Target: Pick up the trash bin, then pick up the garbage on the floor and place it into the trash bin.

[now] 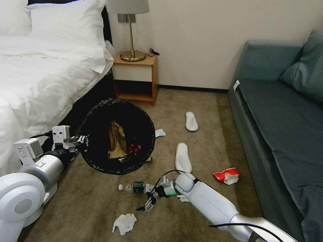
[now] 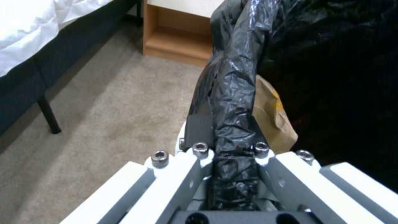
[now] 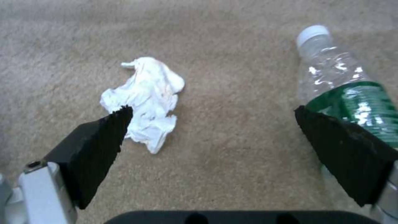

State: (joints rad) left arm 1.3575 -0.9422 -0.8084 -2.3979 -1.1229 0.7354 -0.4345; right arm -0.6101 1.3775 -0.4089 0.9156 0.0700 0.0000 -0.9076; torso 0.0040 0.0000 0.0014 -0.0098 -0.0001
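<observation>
Trash bin [image 1: 101,134] hung pinched at its bag-lined rim by the left gripper [image 1: 79,141], while the right gripper [image 1: 148,203] gaped wide between tissue [image 3: 145,99] and bottle [image 3: 344,93].

Bare carpet between tissue [image 3: 145,99] and bottle [image 3: 348,93]

Both arms are showing glossy white, rounded shells with a big disc-shaped joint at the left shoulder. A thin black cable is looping along the right forearm. The left gripper [image 2: 226,137] is carrying white ribbed links studded with silver socket screws; the right gripper [image 3: 211,137] is wearing black wedge-shaped fingers [image 3: 99,146].
</observation>
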